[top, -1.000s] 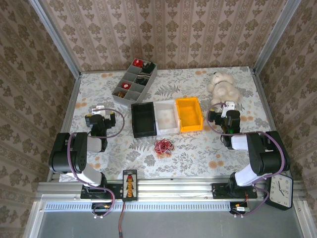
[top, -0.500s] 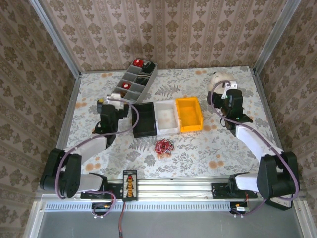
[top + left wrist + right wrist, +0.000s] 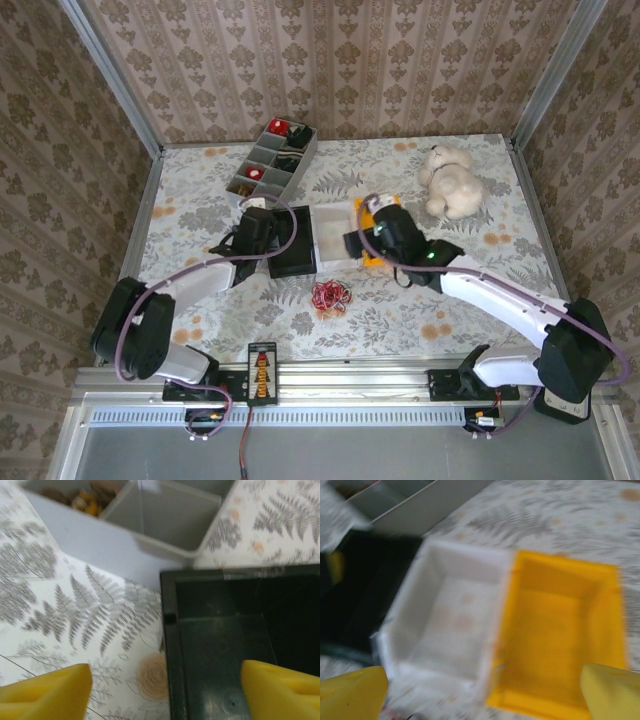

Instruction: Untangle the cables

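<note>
My left hand (image 3: pixel 165 689) hangs over a corner of the black bin (image 3: pixel 235 630), its fingers spread wide and empty. My right hand (image 3: pixel 482 690) is above the white bin (image 3: pixel 445 610) and yellow bin (image 3: pixel 560 630), also wide open and holding nothing. The red cable bunch (image 3: pixel 331 295) lies on the worktop (image 3: pixel 190 195) just in front of the bins, apart from both hands.

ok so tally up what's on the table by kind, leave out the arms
bins: 3 (black bin, white bin, yellow bin)
grey divided tray: 1
cable bunch, red with some black in it: 1
plush bear: 1
total: 6
</note>
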{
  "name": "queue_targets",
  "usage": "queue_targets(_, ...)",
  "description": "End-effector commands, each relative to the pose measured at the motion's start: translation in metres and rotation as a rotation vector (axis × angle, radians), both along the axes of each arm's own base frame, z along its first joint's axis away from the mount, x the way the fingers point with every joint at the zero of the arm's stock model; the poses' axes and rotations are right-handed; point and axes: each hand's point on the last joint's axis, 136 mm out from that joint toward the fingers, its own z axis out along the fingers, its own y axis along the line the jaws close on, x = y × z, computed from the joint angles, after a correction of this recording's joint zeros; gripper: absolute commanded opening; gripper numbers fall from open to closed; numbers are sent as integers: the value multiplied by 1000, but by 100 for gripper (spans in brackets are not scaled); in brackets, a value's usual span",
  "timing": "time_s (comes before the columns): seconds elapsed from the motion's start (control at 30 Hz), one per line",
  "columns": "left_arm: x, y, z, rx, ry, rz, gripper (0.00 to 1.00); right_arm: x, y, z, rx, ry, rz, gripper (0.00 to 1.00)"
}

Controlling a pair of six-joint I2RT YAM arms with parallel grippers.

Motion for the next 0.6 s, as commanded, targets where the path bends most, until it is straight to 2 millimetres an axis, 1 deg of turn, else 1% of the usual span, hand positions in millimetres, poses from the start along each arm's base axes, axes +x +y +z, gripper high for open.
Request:
queue_targets(0.0, 4, -10, -13, -72, 78, 2, 71, -18, 12, -21, -92, 68, 72, 100)
queue_targets(0.03, 6, -11, -17, -64, 88, 5, 68, -20, 16, -24, -93, 74, 80, 100)
queue_targets(0.1, 8, -8, -23, -55, 109, 28, 58, -21, 18, -27, -86, 87, 85, 100)
queue_targets(0.27, 19, -12, -25, -84, 93, 46, 32, -24, 22, -37, -110, 116, 125, 100)
queue_targets(0.37, 28, -16, -29, -99, 114, 63, 18, -30, 29, -43, -108, 146, 177, 100)
queue_targets(0.4, 31, -18, -32, -98, 125, 65, 14, -33, 33, -56, -126, 186, 204, 100)
queue_targets(0.47, 39, -20, -34, -87, 138, 75, 9, -38, 40, -62, -122, 224, 249, 100)
queue_targets(0.5, 43, -22, -35, -82, 138, 74, 8, -41, 42, -65, -118, 242, 268, 100)
queue_targets(0.57, 52, -22, -36, -72, 141, 88, 0, -46, 48, -69, -107, 272, 302, 98)
